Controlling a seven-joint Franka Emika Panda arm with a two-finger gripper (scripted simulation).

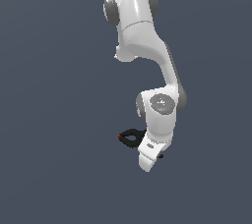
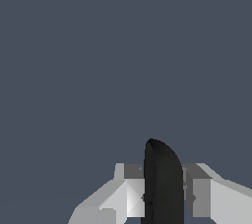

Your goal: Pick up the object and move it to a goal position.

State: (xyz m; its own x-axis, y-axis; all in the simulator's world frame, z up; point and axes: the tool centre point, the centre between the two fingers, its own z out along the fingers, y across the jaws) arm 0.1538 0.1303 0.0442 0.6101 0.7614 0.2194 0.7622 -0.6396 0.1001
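Observation:
The object, a small black spring clamp (image 1: 130, 137) with a tiny red-orange tip, sticks out to the exterior view's left from behind the white arm's hand (image 1: 150, 152). In the wrist view a black rounded part of the clamp (image 2: 162, 183) stands between the two grey fingers (image 2: 130, 196), which press on it from both sides. My gripper (image 2: 163, 196) is shut on the clamp. In the exterior view the fingers are hidden behind the hand, and the clamp's handles are mostly hidden too.
A plain dark blue-grey surface (image 1: 59, 120) fills both views. The white arm (image 1: 142, 46) rises above the hand. No other objects show.

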